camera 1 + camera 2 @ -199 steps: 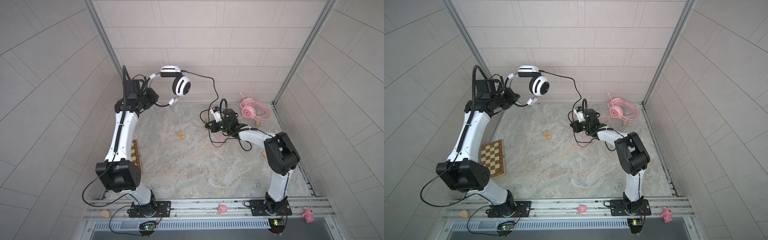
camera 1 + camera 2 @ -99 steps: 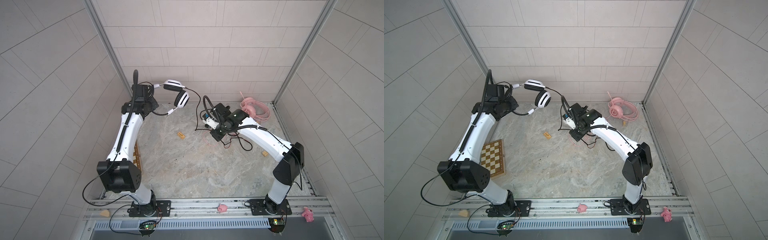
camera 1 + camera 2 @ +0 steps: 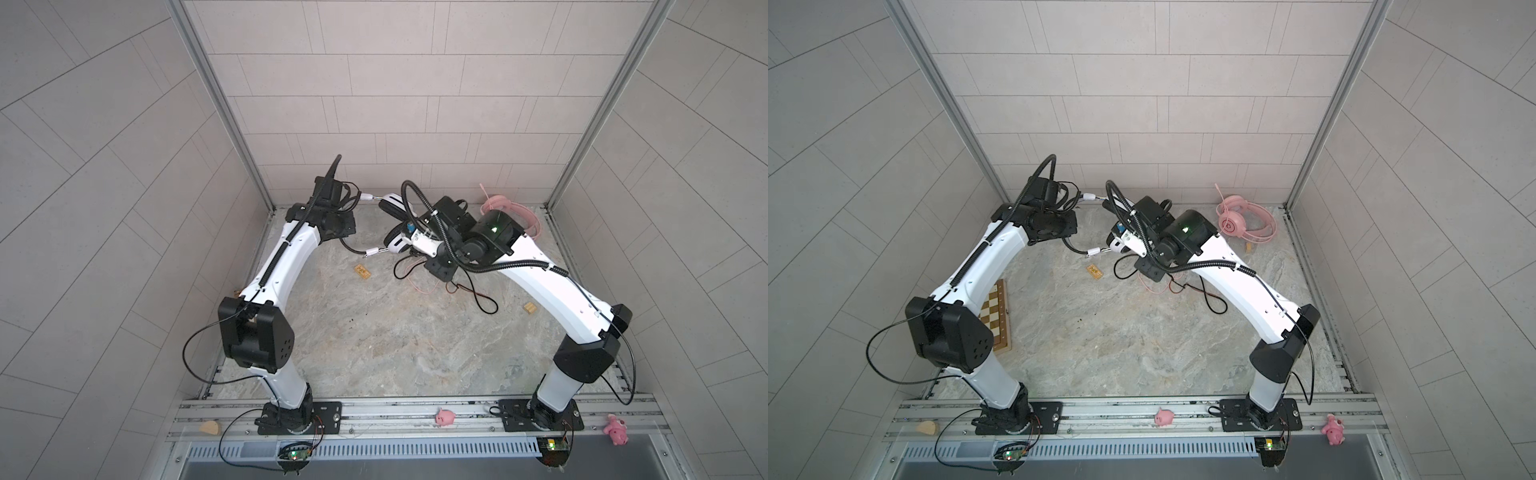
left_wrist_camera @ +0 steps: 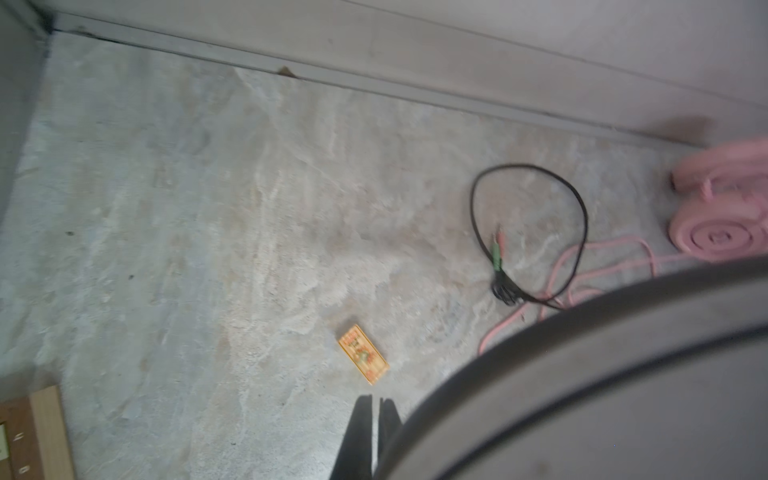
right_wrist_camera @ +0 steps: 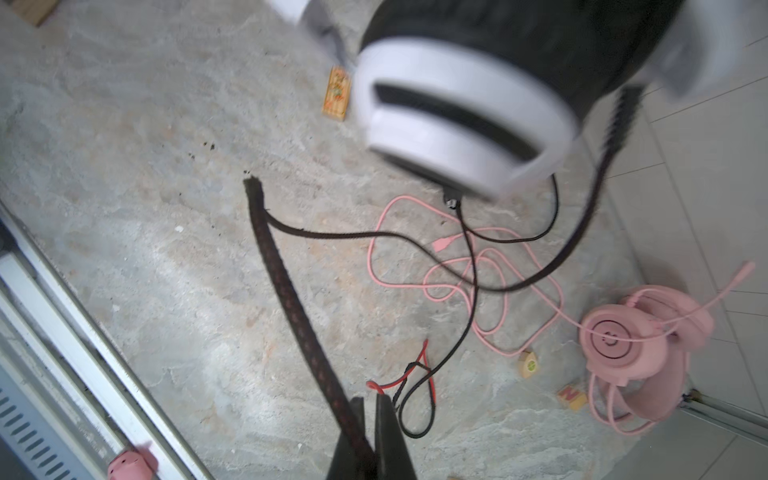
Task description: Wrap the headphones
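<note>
Aloft: white headset (image 5: 457, 124)
Left gripper (image 4: 376, 401) pinches its band, right gripper (image 5: 370, 401) pinches the black cable (image 5: 293, 299); pink headset (image 3: 1233, 224) lies in tabletop's (image 3: 1100, 353) far right corner

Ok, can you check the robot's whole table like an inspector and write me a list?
Surface: marbled grey stone tabletop, a few dark crumbs.
Job's things: white over-ear headset with black stripes held up off the table; pink over-ear headset lying near the back right corner.
Clutter: small orange card, wooden chessboard, small wooden blocks, pink pig toys on the front rail.
Grippers: left gripper shut, holding the white headset; right gripper shut on the black braided cable.
Cables: black one hangs from the white headset; pink cable in loose loops on the table.
Surroundings: grey tiled walls.
</note>
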Robot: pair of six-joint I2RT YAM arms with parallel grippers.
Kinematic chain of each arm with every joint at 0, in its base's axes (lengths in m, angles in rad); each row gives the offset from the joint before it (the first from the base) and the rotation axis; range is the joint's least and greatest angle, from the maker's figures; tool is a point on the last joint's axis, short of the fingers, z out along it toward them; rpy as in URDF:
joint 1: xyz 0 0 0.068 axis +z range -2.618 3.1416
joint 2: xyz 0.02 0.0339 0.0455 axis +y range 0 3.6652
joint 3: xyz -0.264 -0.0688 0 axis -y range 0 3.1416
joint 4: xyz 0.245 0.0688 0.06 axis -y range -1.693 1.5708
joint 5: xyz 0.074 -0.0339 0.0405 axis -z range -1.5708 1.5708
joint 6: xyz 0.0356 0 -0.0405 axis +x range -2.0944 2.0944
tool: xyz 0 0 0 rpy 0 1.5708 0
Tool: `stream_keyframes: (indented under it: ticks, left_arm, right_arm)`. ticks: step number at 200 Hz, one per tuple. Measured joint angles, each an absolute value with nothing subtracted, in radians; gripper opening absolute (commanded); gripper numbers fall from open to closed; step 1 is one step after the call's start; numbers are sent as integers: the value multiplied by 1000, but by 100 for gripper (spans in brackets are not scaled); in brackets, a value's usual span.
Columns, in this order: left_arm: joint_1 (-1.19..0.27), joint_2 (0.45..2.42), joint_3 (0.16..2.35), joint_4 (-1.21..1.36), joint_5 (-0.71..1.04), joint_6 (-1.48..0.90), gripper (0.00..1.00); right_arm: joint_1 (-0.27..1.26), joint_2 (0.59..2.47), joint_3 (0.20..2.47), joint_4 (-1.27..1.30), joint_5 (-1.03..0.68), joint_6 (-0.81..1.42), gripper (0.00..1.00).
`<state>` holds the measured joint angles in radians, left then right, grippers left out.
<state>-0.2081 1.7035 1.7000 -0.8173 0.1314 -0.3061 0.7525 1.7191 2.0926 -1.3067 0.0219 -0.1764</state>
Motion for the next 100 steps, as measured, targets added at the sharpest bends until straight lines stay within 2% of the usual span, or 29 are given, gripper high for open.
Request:
stream_keyframes:
  ticks: [55, 100]
  left_arm:
    - [-251, 1778, 1716, -896, 289, -189, 0]
    - [-273, 1809, 1716, -913, 436, -141, 0]
  right_arm:
    - [691, 1771, 2194, -1316, 25, -204, 0]
    - [632, 1787, 2175, -1306, 10, -226, 0]
